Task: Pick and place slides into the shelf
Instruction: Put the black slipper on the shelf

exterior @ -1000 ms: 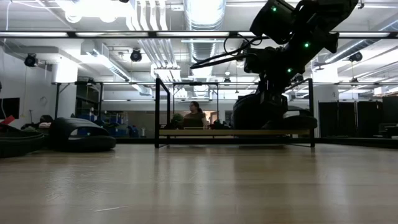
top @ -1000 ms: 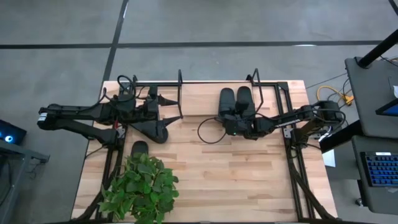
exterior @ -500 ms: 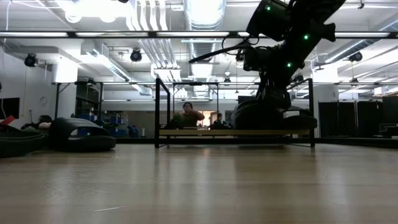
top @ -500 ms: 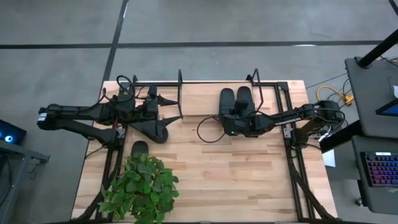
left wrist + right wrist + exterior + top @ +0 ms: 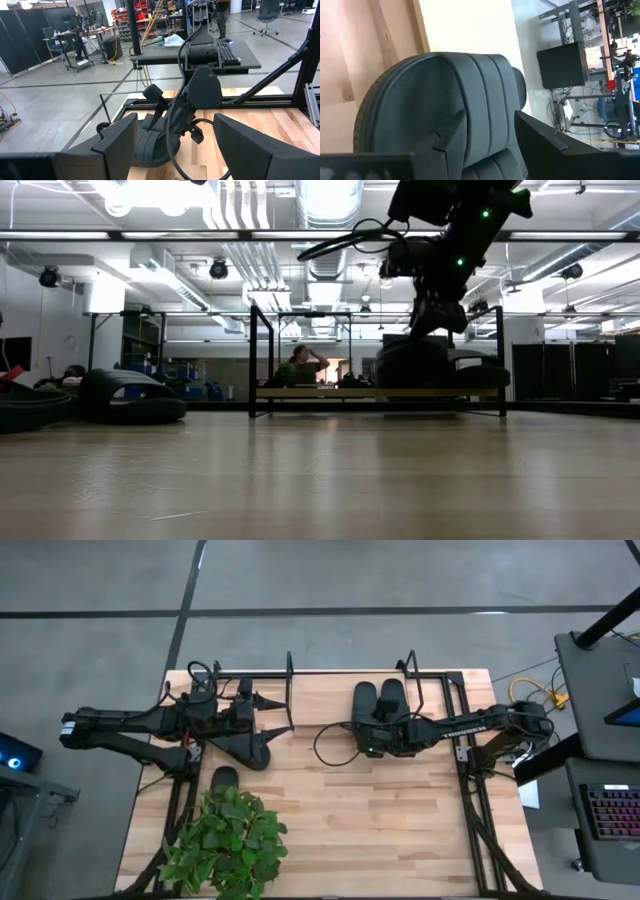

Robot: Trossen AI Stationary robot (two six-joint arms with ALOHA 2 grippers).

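- Since a second ago: right gripper (image 5: 372,739) shifted leftward, lifted off slides (image 5: 378,703) on shelf (image 5: 300,700), fingers parted, released.
- Slides beneath and bare table behind it.
- Left gripper (image 5: 262,702) spread wide, empty, near shelf's left loop.

Four slides (image 5: 365,700) in all: two lie side by side just ahead of the parted fingers (image 5: 447,145) of the right gripper (image 5: 372,743), one lies near the wide-set fingers (image 5: 117,142) of the left gripper (image 5: 262,701), and one lies farther from those fingers, next to the plant (image 5: 228,840). One shelf (image 5: 375,392) stands between the two pairs of fingers. Two grippers, two fingers apiece. One plant, one table (image 5: 400,830), one keyboard (image 5: 610,810) well behind the right fingers, and one person (image 5: 305,364) beyond the shelf.
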